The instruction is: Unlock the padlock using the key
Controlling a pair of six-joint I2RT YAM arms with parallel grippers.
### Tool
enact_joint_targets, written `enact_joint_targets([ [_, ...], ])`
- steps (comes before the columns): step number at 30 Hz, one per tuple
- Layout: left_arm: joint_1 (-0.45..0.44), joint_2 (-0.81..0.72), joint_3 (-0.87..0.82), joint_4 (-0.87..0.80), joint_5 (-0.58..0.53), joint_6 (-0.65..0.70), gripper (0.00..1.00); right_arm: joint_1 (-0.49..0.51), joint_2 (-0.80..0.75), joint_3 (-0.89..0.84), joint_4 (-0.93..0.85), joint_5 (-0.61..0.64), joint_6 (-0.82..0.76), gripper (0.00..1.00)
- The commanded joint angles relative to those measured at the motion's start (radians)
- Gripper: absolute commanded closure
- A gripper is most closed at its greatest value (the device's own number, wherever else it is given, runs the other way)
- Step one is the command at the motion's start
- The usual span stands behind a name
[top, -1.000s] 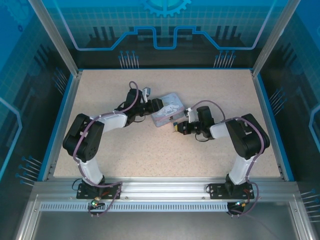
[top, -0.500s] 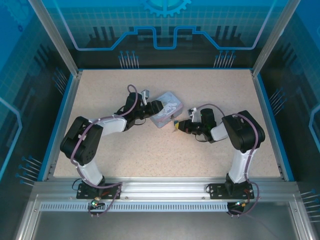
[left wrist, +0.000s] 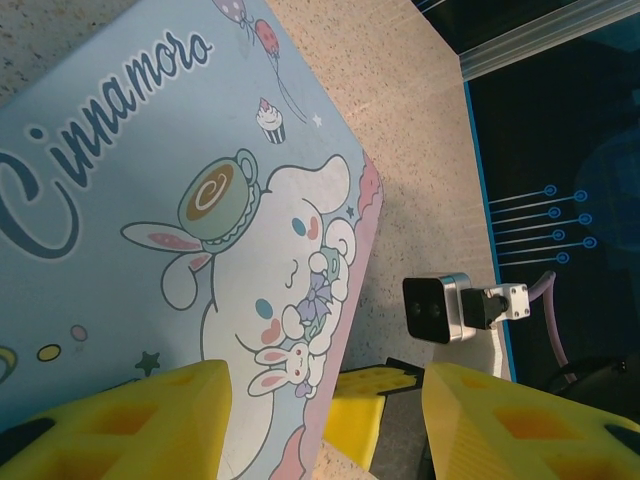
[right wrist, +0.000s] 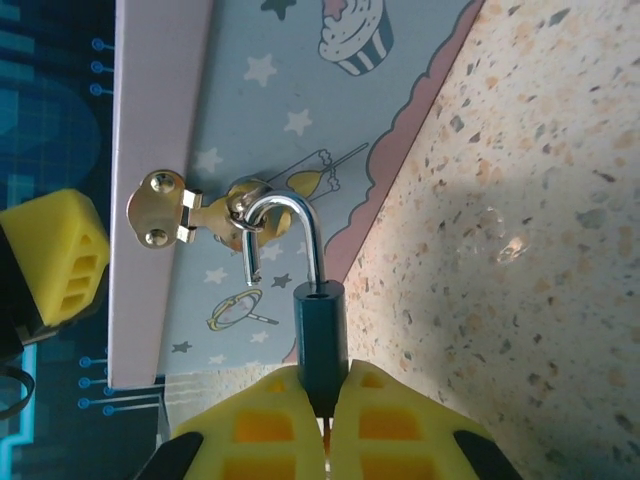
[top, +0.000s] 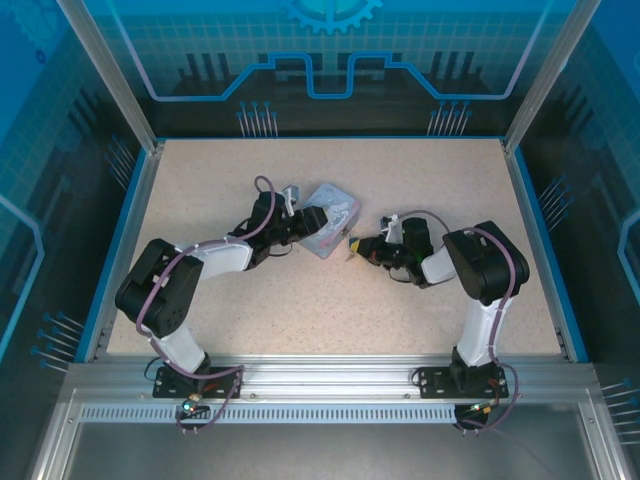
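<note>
**Two end effectors at the tin: shackle reads sprung, unhooking not yet done**

Right end effector (right wrist: 322, 400): yellow fingers pressed together on the dark body of the padlock (right wrist: 320, 325), pinching it from below in the right wrist view. The padlock hangs at the front edge of the pale blue tin (right wrist: 270, 100), just above the tabletop (right wrist: 520, 250). Its shackle (right wrist: 300, 215) is threaded through the loop of the brass hasp (right wrist: 165, 208).

The shackle's short leg ends clear of the body, so I judge the lock open. Key: cannot make it out; possibly hidden between the fingers.

Left end effector (left wrist: 322, 400): fingers half spread above the lid of the tin. They do not clamp it.

Next move, as I judge it: swing the free leg out of the loop. This needs a small twist and the tin kept steady.
</note>
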Motion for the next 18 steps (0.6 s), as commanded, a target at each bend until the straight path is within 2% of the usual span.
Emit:
enact_joint_targets([
  [1,-0.010,0.025,-0.057,-0.152,-0.006,-0.031,0.45,-0.002,0.004,0.005,0.006,0.095,0.069,0.96],
  [8,-0.010,0.026,-0.062,-0.153,-0.006,-0.027,0.45,0.025,-0.002,0.021,0.009,0.126,0.105,0.96],
  [18,-0.010,0.025,-0.063,-0.153,-0.004,-0.025,0.45,0.043,0.021,0.003,0.106,0.177,0.180,0.96],
])
